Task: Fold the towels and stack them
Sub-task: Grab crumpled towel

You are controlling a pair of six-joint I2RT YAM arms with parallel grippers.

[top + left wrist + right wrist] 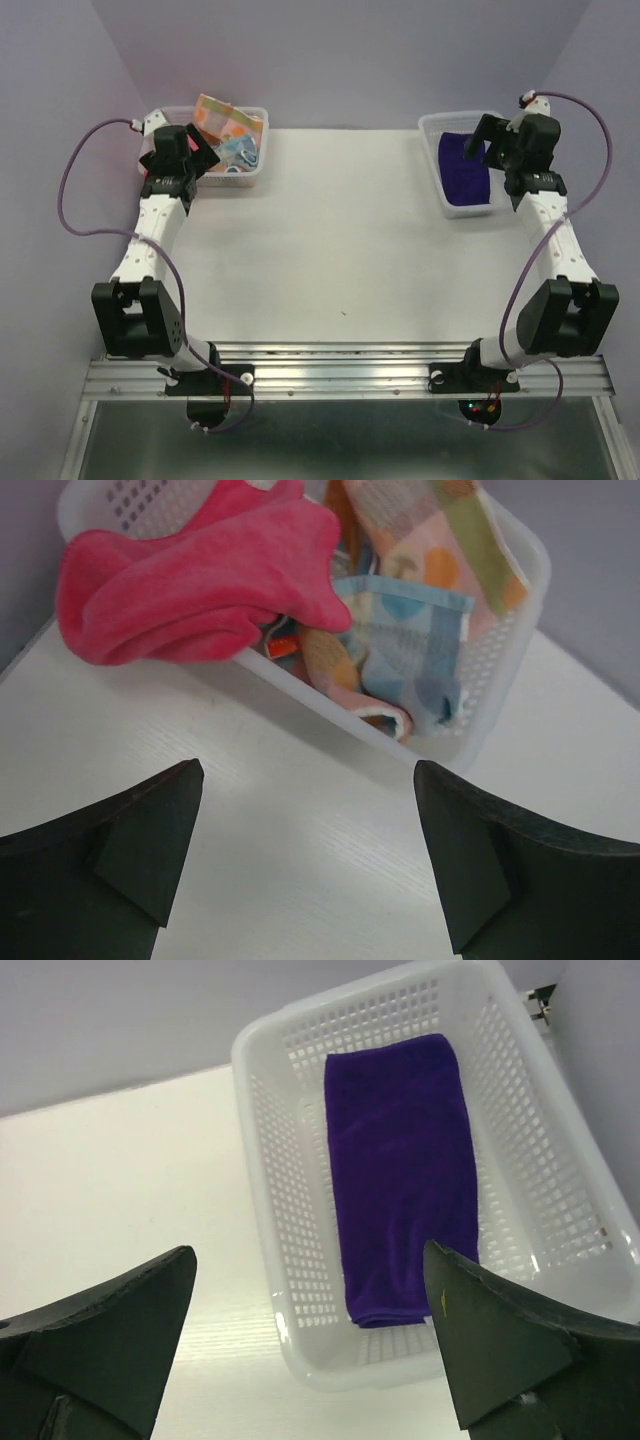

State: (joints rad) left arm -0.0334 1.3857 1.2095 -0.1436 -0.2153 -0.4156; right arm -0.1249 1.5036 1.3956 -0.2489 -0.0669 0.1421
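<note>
The left end effector (308, 772) and right end effector (310, 1250) are gaping empty; a plush purple towel (400, 1170) is lying folded in a mesh basket (272, 1190).

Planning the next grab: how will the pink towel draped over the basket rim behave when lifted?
Probably floppy: the pink towel sags over the basket rim in soft folds. Its fuzzy pile likely resists slipping.

Ahead of your right gripper (308, 1255), the purple towel (400, 1180) looked plush and matt, its white plastic mesh basket (285, 1195) glossy, and the counter (120, 1180) smooth and faintly grained.
</note>
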